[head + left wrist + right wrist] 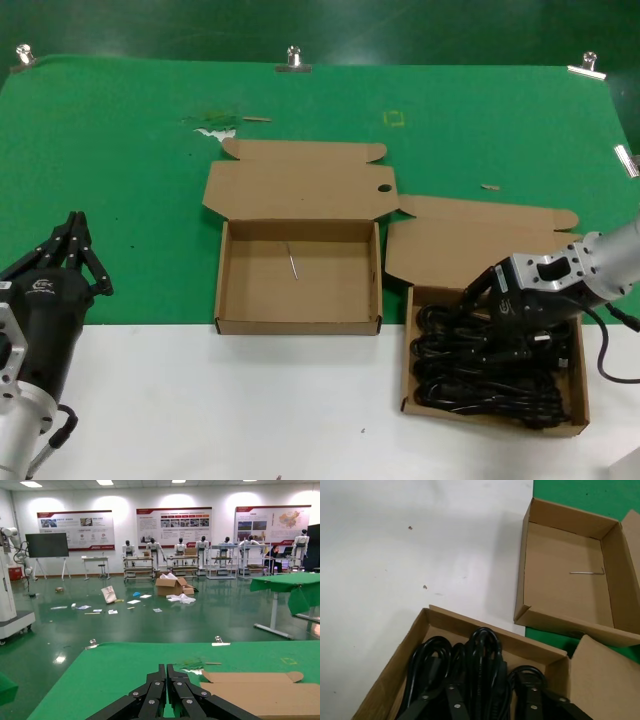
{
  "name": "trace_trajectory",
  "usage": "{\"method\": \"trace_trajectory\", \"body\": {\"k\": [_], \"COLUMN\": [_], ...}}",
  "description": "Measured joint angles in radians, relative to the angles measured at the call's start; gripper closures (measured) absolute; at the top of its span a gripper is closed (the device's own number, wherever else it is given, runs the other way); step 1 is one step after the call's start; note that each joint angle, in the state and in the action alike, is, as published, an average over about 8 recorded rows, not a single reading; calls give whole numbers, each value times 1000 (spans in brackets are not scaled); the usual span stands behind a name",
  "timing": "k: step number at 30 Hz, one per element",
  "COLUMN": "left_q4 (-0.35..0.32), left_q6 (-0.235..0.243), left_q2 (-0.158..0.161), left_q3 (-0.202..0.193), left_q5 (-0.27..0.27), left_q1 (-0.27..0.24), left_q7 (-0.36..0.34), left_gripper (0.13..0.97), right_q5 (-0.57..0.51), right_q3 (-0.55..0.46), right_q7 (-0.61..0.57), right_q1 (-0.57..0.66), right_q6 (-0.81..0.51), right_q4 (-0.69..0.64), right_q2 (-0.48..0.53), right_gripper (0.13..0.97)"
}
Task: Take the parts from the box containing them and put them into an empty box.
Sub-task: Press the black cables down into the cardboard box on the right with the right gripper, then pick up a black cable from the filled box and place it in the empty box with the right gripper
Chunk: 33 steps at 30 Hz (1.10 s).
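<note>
Down among the parts [485,370] in the box containing them [578,385], my right gripper [478,318] straddles one bundle, fingers spread, nothing gripped yet; the empty box [230,275] holds no cable, and the left gripper [72,248] idles, pinched together.

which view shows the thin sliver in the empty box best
The right wrist view: the sliver lies sharp on the bare floor of the empty box. The head view shows it too, only smaller. The left wrist view shows just that box's lid flap, not its floor.
</note>
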Motion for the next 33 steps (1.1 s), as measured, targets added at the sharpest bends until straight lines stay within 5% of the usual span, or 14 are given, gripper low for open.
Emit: {"method": "trace_trajectory", "body": {"k": [7, 16, 33], "left_q4": [0, 0, 0], "left_q6": [0, 0, 0], "left_q2": [0, 0, 0], "left_q3": [0, 0, 0], "left_q5": [0, 0, 0], "left_q1": [0, 0, 0], "left_q7": [0, 0, 0], "left_gripper": [946, 946, 946], "right_q5": [2, 7, 24], "right_q3": [8, 18, 41], "right_q7": [-8, -15, 10], "right_q1": [-7, -13, 42], "right_q6": [-9, -21, -91], "right_q4": [1, 3, 9], "right_q2": [11, 20, 33], "right_gripper": [777, 857, 857]}}
